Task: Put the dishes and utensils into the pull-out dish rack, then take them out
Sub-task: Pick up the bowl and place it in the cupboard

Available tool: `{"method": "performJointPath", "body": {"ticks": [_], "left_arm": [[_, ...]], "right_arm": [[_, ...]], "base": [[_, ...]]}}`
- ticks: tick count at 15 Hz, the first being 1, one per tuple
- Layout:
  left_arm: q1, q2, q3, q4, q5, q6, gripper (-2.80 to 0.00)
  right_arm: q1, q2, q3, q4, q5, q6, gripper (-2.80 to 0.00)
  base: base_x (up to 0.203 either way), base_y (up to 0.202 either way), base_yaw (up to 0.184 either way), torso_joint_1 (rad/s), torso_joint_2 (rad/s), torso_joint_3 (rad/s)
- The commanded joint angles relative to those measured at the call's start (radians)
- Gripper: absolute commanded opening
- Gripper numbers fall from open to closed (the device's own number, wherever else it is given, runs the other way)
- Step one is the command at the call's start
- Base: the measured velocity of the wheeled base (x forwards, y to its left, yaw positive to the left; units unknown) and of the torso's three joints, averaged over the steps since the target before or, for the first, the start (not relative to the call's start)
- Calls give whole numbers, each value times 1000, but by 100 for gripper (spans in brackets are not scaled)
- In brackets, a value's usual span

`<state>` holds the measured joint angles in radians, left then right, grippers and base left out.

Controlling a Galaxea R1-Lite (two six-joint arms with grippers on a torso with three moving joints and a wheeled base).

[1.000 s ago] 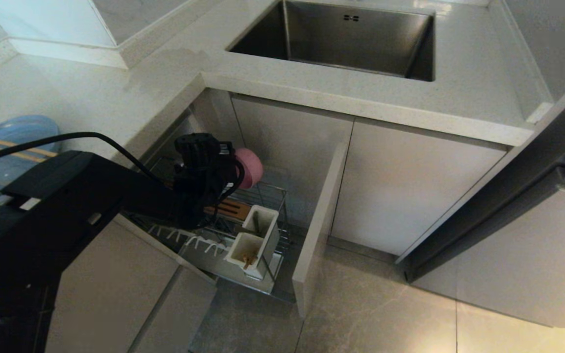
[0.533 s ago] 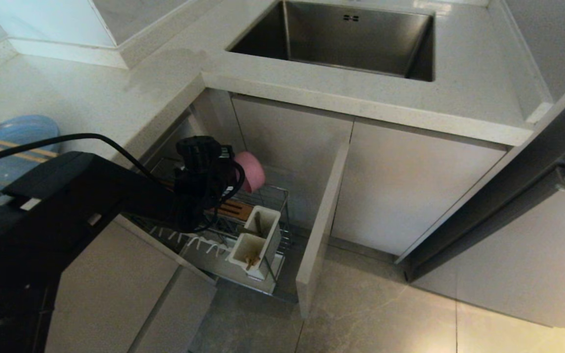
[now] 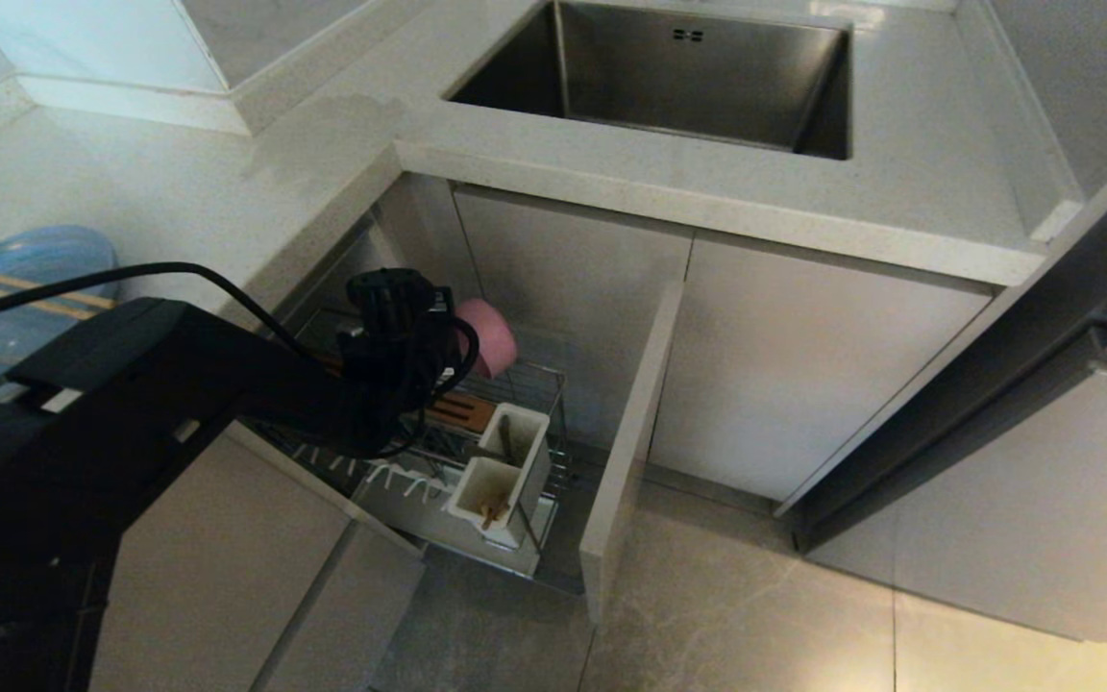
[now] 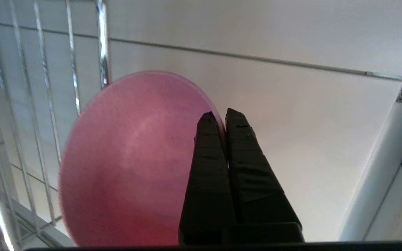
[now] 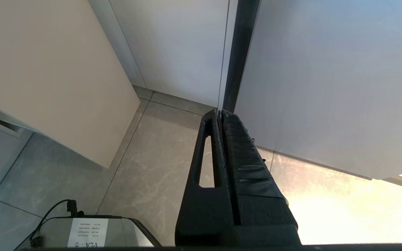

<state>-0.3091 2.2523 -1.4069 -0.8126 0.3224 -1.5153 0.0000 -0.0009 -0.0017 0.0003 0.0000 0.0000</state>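
The left gripper [image 4: 221, 116] pinches the rim of the pink bowl [image 4: 131, 160], holding it on edge above the pull-out dish rack [image 3: 534, 384]. The right gripper [image 5: 219, 113] hangs closed and empty over the floor.

A steel sink [image 3: 698, 82] sits recessed in the pale countertop [image 3: 227, 183].

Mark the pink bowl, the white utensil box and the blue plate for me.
pink bowl [image 4: 131, 157], left wrist view, on its round pink face.
white utensil box [image 3: 527, 473], head view, on its outer side wall.
blue plate [image 3: 35, 255], head view, on its far rim, on the counter.
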Motion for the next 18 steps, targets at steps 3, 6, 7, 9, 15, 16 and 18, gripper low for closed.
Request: {"method": "performJointPath", "body": {"ticks": [3, 6, 7, 9, 15, 16, 18], "left_arm": [[5, 1, 14, 13, 34, -8, -280], [5, -2, 10, 35, 47, -8, -280], [5, 0, 10, 35, 48, -7, -280], [5, 1, 11, 36, 50, -6, -280], [15, 3, 2, 35, 47, -1, -280], [15, 3, 1, 35, 47, 0, -280], [15, 3, -1, 36, 46, 20, -280]], "right_arm": [[0, 1, 0, 0, 0, 0, -280], [0, 1, 0, 0, 0, 0, -280], [0, 1, 0, 0, 0, 0, -280], [0, 1, 0, 0, 0, 0, -280], [0, 1, 0, 0, 0, 0, -280], [0, 1, 0, 1, 0, 0, -280], [0, 1, 0, 1, 0, 0, -280]], "base": [[0, 0, 0, 0, 0, 0], [0, 0, 0, 0, 0, 0], [0, 0, 0, 0, 0, 0], [0, 0, 0, 0, 0, 0], [0, 0, 0, 0, 0, 0], [0, 0, 0, 0, 0, 0], [0, 0, 0, 0, 0, 0]]}}
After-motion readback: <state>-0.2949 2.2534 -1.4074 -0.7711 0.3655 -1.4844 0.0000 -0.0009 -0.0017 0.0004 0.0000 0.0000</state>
